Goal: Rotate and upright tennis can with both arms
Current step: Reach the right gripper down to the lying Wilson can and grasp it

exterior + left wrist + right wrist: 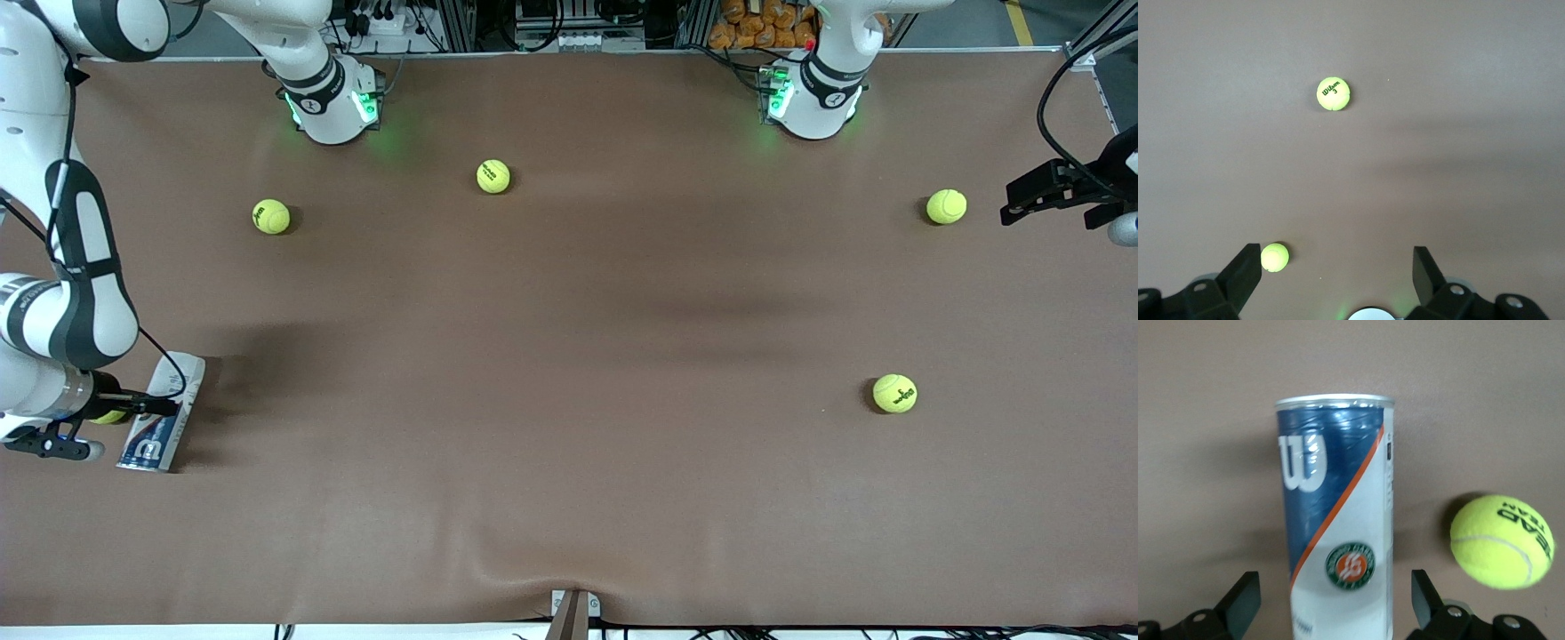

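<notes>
The tennis can [163,413] lies on its side on the brown bench [569,400] at the right arm's end, well toward the front camera, its navy band at the end nearest that camera. The right gripper [1331,603] is still above the can, jaws spread wide and not yet down around the tube; from these views it seems they are not yet touching it, though the front view hides that spot behind the wrist. A tennis ball [1501,541] sits just beside the can, mostly hidden under the right arm in the front view. The left gripper [1335,277] hangs over the left arm's end of the bench, jaws wide apart and holding nothing, the arm waiting. Four more balls are scattered well apart: one [946,206] near the left gripper, one [894,393] nearer the front camera, one [493,176] between the two bases, and one [270,216] nearer the front camera than the right arm's base.
</notes>
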Tool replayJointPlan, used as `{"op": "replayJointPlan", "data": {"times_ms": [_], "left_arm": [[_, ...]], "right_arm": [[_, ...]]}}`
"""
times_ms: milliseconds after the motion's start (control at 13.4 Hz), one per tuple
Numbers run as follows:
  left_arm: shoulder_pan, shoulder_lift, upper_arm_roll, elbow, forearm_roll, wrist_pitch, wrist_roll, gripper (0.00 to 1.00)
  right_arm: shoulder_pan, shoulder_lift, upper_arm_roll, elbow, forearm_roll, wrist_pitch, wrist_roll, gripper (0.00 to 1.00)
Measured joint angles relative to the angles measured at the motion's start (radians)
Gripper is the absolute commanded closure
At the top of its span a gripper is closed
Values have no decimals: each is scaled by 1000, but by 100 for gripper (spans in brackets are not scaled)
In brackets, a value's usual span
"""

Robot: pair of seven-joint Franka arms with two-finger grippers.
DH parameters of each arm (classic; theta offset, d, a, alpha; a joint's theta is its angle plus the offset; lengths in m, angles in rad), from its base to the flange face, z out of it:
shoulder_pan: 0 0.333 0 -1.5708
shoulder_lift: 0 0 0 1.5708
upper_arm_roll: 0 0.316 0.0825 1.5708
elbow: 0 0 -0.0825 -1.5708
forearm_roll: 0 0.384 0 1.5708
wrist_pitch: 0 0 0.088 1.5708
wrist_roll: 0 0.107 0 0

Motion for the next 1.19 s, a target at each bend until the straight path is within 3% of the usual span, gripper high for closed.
{"op": "replayJointPlan", "data": {"times_ms": [896,1045,1194], "left_arm": [[2,2,0,0,0,0,0,0],[2,3,0,0,0,0,1,0],[2,3,0,0,0,0,1,0]], "right_arm": [[-9,54,-1,0,0,55,-3,0],[-11,54,-1,0,0,55,-3,13],[-11,55,0,0,0,55,-3,13]]}}
